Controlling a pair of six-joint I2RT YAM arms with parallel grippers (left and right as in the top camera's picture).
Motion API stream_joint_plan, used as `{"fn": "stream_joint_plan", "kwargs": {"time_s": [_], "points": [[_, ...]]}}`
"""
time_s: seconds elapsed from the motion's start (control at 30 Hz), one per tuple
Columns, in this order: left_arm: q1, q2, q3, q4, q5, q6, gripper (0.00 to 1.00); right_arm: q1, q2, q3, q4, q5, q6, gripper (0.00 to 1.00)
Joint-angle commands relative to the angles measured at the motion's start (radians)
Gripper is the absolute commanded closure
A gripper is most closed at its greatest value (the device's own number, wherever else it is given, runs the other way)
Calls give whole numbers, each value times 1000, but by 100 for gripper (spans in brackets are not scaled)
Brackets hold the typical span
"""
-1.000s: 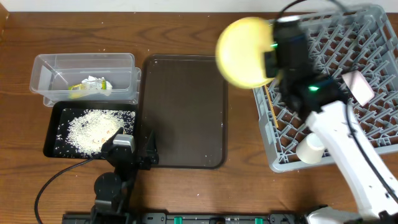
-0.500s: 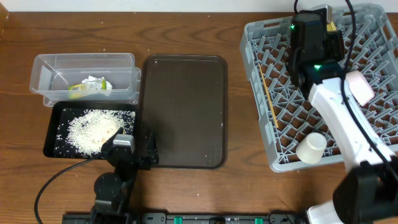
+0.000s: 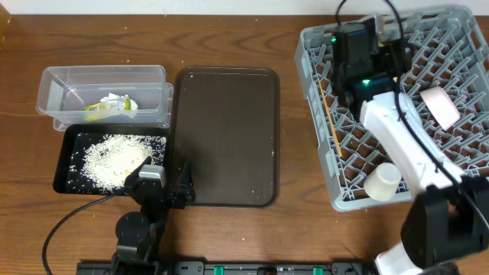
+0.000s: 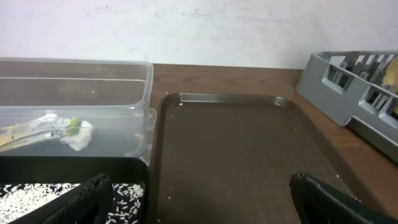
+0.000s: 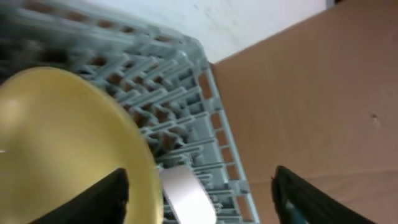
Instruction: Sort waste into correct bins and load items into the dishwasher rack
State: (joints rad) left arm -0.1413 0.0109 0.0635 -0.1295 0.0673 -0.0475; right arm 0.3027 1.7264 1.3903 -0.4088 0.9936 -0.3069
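Note:
The yellow plate [image 5: 62, 137] stands on edge among the pegs of the grey dishwasher rack [image 3: 458, 164]. My right gripper [image 5: 202, 199] is open just beside it, its left finger in front of the plate's rim. From overhead the right gripper [image 3: 382, 42] hides the plate. A white-pinkish bowl [image 3: 439, 107] and a pale bowl [image 3: 382, 182] lie in the rack, and a chopstick [image 3: 331, 130] runs along its left side. Rice [image 3: 114, 160] fills the black tray [image 3: 65, 182]. The wrapper [image 3: 111, 105] is in the clear tub [image 3: 53, 84]. My left gripper [image 3: 164, 183] rests open.
A large brown serving tray [image 3: 225, 137] lies between the bins and the rack, with a few stray grains on it. In the left wrist view the left gripper [image 4: 208, 205] straddles the border between the black tray [image 4: 74, 171] and the brown tray [image 4: 242, 149].
The right arm carried the yellow plate from beside the rack's left edge into the rack's far part, then its jaws opened off the plate. The left arm has not moved.

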Motion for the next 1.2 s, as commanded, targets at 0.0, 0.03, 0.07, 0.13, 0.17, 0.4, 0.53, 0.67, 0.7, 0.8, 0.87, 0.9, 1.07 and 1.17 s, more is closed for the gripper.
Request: {"fn": "stream_joint_plan", "kwargs": {"time_s": [0.0, 0.03, 0.07, 0.13, 0.17, 0.4, 0.53, 0.67, 0.7, 0.8, 0.87, 0.9, 1.07, 1.17], "points": [[0, -7, -25, -10, -8, 10, 6, 46, -141, 4, -88, -168, 106, 21], [0, -7, -25, -10, -8, 10, 7, 48, -177, 4, -139, -281, 138, 20], [0, -7, -25, -11, -8, 10, 7, 48, -215, 4, -192, -396, 185, 19], [0, -7, -25, -10, -8, 10, 7, 48, -276, 4, -278, -573, 264, 20], [0, -7, -25, -10, -8, 10, 7, 48, -310, 4, -323, -676, 304, 20], [0, -7, -25, -11, -8, 10, 7, 53, -479, 4, -506, -1202, 432, 1], [0, -7, -25, -10, -8, 10, 7, 60, -520, 4, -516, -1382, 562, 1], [0, -7, -25, -11, -8, 10, 7, 70, -526, 4, -540, -1515, 665, 1], [0, -7, -25, -11, -8, 10, 7, 69, -526, 4, -571, -1514, 660, 1], [0, -7, -25, -10, -8, 10, 7, 49, -546, 4, -646, -1502, 575, 1], [0, -7, -25, -10, -8, 10, 7, 25, -584, 4, -680, -1440, 560, 1], [0, -7, -25, -10, -8, 10, 7, 14, -610, 4, -689, -1395, 559, 1], [0, -7, -25, -10, -8, 10, 7, 12, -758, 3, -668, -1228, 401, 1], [0, -7, -25, -10, -8, 10, 7, 10, -848, -22, -639, -1186, 270, 1]]}}
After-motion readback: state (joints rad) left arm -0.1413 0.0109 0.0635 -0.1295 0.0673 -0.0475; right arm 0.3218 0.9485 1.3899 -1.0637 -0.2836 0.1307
